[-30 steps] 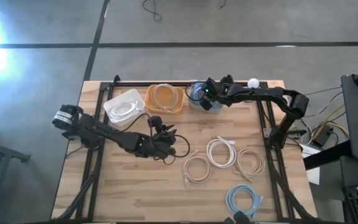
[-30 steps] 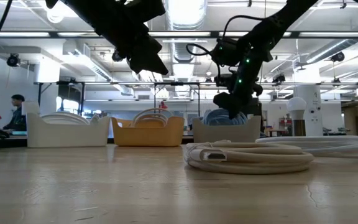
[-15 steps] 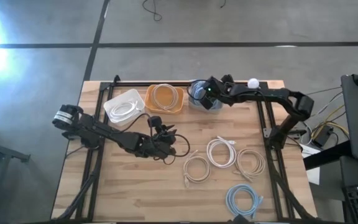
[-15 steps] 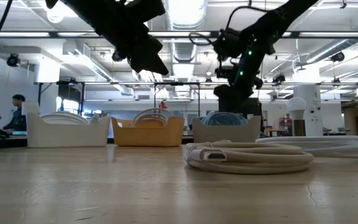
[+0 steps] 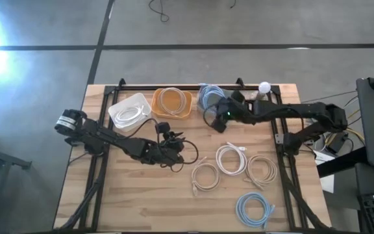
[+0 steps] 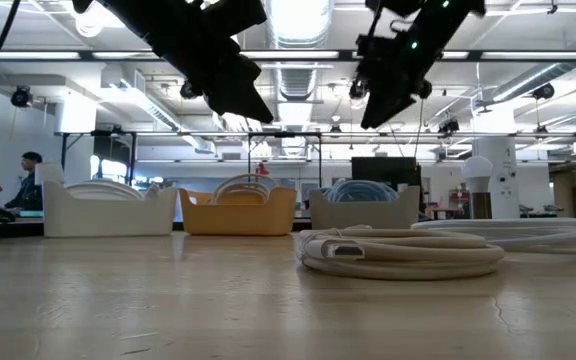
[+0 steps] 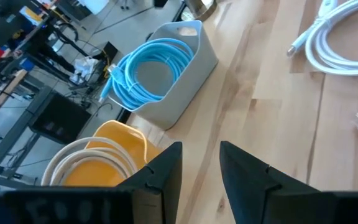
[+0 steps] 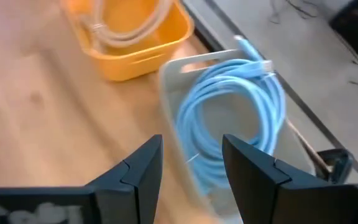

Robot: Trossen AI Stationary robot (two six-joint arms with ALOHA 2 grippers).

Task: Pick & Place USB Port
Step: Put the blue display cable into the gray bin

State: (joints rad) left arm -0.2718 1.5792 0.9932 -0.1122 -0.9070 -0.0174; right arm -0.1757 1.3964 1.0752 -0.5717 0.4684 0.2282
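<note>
USB cable coils lie across the table. Nearest is a light blue coil [image 5: 253,209] close to the near edge, towards the right corner. Behind it, three white coils [image 5: 231,158] sit near one another on the right half of the table.

The left gripper [image 5: 188,154] hangs above the middle of the table, to the left of the white coils. Its fingers [image 7: 166,171] stand a little apart with nothing between them.

Farther back, the right gripper [image 5: 210,121] hovers over the grey bin at the far edge. Its fingers [image 8: 142,168] are part open and hold nothing.

Below those fingers, and clear of them, a blue cable coil [image 8: 229,106] lies inside the grey bin [image 8: 169,74] at the far edge, with one plug end poking over the rim. The fingers do not touch the coil or the bin.

To the left along the same edge stand an orange bin [image 5: 156,104] with a pale coil in it, and a white bin [image 5: 112,112] holding a white coil.
</note>
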